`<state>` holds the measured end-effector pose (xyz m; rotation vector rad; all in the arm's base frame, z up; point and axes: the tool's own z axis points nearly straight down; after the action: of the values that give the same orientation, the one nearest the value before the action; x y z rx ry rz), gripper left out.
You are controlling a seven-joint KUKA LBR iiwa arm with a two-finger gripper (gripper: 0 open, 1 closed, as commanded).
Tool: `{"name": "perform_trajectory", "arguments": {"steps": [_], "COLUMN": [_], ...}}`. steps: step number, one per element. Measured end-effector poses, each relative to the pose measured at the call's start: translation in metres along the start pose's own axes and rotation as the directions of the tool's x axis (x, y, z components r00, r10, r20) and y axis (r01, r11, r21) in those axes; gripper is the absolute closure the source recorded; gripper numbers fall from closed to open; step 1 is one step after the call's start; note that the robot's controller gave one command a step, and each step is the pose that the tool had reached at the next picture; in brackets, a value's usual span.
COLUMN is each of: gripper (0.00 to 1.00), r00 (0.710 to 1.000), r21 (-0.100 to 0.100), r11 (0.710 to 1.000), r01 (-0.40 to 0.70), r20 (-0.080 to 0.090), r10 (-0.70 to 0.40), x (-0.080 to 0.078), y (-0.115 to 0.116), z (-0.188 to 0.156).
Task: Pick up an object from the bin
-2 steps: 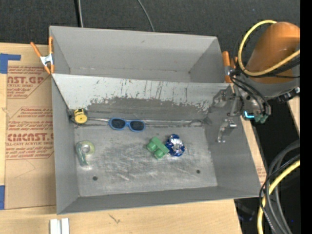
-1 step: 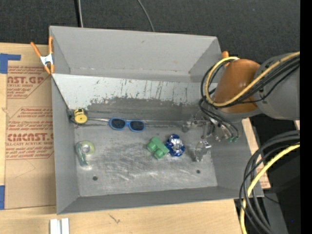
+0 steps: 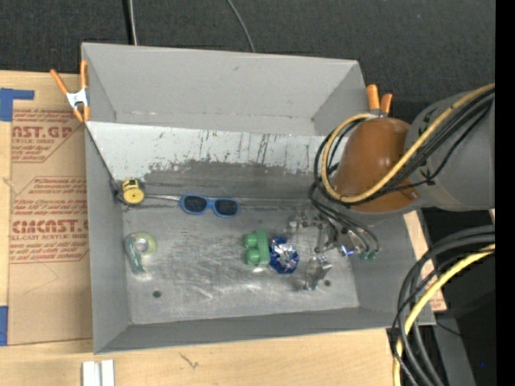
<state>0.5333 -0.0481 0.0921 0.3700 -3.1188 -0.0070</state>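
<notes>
- Camera view, middle row of the bin (image 3: 241, 316) floor: the pincer (image 3: 316, 257) is low over the right part of the floor, under the arm's orange wrist cover (image 3: 374, 163). I cannot tell whether it is wide or narrow; its metal parts and cables crowd together there.
- Just beside it, on its left, lies a small blue crumpled thing (image 3: 282, 258), shiny like foil or a wrapper. It touches a green plastic piece (image 3: 257, 248) with rounded lobes.
- Judging by position, the blue thing is the likeliest pick. It looks light and soft and would probably crush rather than resist, and its glossy skin may slip. A hold across its bulkiest middle seems safest.
- The green piece looks stiff and light. It sits so close that it could get nudged or caught along with the blue thing.
- Far to the left, well apart, lies a clear ring (image 3: 141, 248), perhaps a tape roll.
- Farther back, near the rear wall, lie blue sunglasses (image 3: 209, 206), with a small yellow round thing (image 3: 131, 191) to their left.
</notes>
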Motion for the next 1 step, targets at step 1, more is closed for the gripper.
{"name": "perform_trajectory", "arguments": {"steps": [1], "gripper": [0.0], "r00": [0.999], "r21": [0.005], "r11": [0.999], "r01": [-0.042], "r20": [0.005], "r10": [0.042], "x": [-0.02], "y": [0.0235], "z": [0.0161]}}
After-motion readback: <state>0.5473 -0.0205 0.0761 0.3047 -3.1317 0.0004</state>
